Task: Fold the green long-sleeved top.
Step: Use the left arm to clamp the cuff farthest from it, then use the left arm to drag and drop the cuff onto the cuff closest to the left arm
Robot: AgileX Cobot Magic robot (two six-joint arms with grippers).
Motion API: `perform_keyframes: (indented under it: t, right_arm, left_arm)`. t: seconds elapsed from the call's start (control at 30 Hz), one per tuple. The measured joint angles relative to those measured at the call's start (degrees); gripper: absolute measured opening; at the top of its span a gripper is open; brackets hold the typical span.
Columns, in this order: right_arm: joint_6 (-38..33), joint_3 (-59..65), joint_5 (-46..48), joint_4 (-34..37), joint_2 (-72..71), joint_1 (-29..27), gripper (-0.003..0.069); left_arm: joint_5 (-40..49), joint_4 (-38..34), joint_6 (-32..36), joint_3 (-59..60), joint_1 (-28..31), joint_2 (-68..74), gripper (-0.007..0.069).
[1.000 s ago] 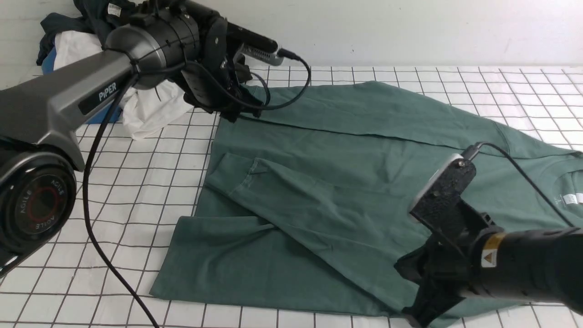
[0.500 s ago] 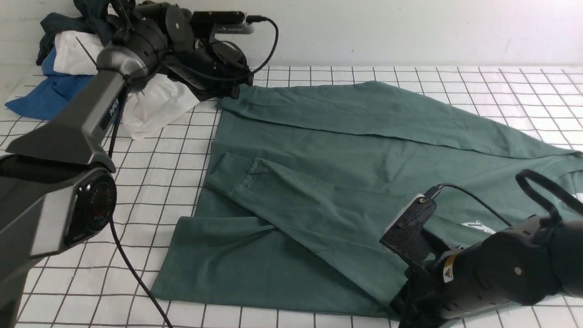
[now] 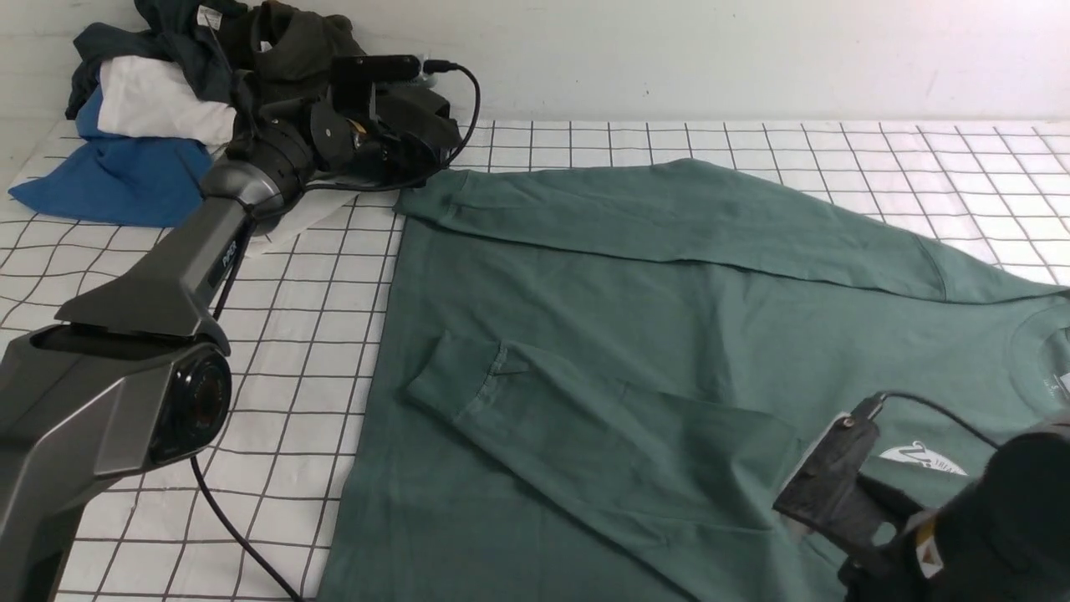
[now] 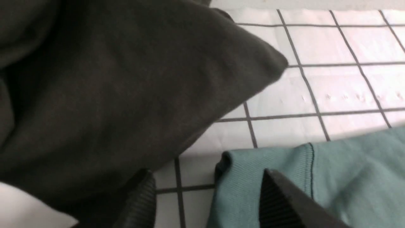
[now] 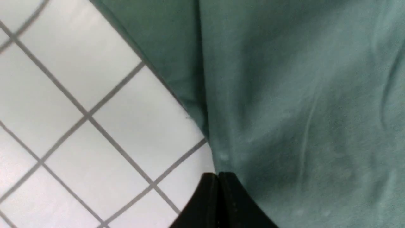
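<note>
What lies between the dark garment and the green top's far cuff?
Only bare gridded table: the left wrist view shows a strip separating the dark garment from the green top's far cuff.

Nothing fully legible. On left arm (image 3: 224, 251): small white brand lettering, too tiny to make out. On top (image 3: 635, 276): white oval chest logo (image 3: 919, 458), partly hidden behind right arm (image 3: 995, 518), wording unreadable. On dark garment (image 3: 180, 38): white tag (image 3: 209, 14), print illegible.

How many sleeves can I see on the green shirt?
2. The far sleeve lies stretched along the back edge of the green top; the near sleeve is folded across its front.
</note>
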Motion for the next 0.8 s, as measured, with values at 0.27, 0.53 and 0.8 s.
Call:
perform_keyframes:
  t: [0.27,0.53,0.8]
  right_arm:
    - [0.6,0.0,-5.9,0.0,-6.2,0.0,-0.0013]
    - [0.7,0.1,-6.4,-0.4,-6.3,0.0,-0.0013]
    - [2.7,0.1,-6.1,-6.2,-8.4,0.0,-0.0014]
  left_arm:
    - [2.4,-2.2,0.1,-0.4,0.0,1.4,0.0252]
    - [9.3,-2.7,3.4,-4.3,-0.1,1.4,0.0017]
    - [33.9,-2.6,3.5,-16.8,-0.3,-2.9,0.0013]
